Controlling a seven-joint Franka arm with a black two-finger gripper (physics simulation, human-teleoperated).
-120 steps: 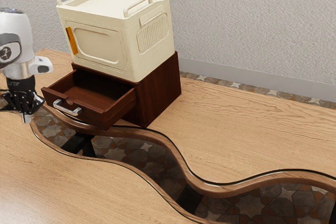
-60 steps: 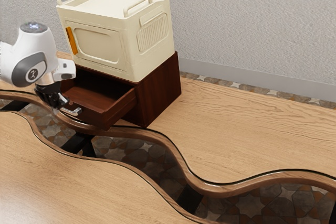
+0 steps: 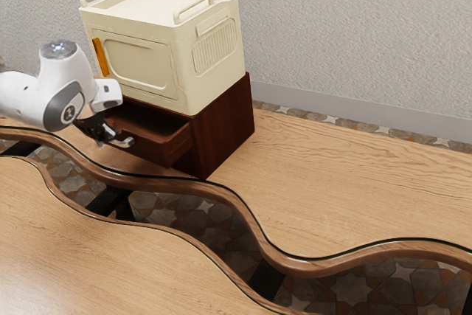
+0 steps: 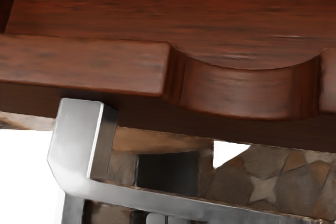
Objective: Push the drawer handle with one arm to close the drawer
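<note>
In the exterior view my gripper (image 3: 110, 137) is at the front of the dark brown drawer (image 3: 161, 150), right by its silver handle (image 3: 128, 142). The drawer stands partly out of its brown cabinet (image 3: 226, 127). From the wrist view, the handle (image 4: 75, 142) runs along the outside of the drawer front (image 4: 105, 69), which has a curved notch. Two grey fingertips, side by side and shut, mark the gripper (image 4: 166, 218) beyond the handle bar; whether they touch it I cannot tell.
A cream storage box (image 3: 140, 60) with two top handles and an orange strip rests on the cabinet. The wooden table (image 3: 332, 182) has a wavy-edged gap (image 3: 199, 215) through it, with tiled floor below. A textured wall (image 3: 354, 27) rises behind.
My gripper has moved from the exterior view's left to the handle, and the drawer has slid part of the way into the cabinet, its handle moving toward the exterior view's right.
</note>
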